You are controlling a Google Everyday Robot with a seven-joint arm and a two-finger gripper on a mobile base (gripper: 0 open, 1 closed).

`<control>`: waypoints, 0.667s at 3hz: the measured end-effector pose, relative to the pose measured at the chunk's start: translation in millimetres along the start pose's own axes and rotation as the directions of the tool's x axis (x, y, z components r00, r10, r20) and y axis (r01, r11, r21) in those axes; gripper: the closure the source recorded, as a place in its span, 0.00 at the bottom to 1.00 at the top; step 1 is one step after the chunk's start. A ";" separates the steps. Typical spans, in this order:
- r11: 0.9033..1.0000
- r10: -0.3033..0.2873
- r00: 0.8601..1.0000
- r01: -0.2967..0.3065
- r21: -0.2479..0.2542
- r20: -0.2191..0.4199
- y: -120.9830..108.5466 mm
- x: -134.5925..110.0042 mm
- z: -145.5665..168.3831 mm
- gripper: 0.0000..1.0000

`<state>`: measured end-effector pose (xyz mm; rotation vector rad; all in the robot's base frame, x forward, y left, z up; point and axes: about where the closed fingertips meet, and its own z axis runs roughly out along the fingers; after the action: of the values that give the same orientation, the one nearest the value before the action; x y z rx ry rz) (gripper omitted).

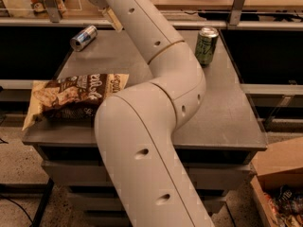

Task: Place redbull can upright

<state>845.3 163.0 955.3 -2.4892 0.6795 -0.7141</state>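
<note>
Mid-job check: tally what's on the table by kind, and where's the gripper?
Cans: 2 (redbull can lying on its side, green can upright)
Snack bags: 1 (chip bag)
Total: 3
Gripper hovers at the back, just right of the redbull can.

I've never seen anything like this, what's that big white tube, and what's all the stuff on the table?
The big cream tube is a robot's arm, bent like an elbow, reaching away from the camera over a grey table. There is one picture only, looking down along the arm. The gripper, its grabbing end, is at the top left, mostly cut off, near a slim silver-and-blue redbull can lying on its side, not held. A green can stands upright far right; a snack bag lies at the left edge.
</note>
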 end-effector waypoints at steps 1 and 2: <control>0.998 -0.069 0.997 0.069 -0.010 -0.024 -6.3 -1.4 8.9 0.00; 0.991 -0.132 0.990 0.130 -0.036 -0.055 -10.9 -1.9 16.2 0.00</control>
<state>856.8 177.1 948.3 -2.5703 0.5553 -0.8310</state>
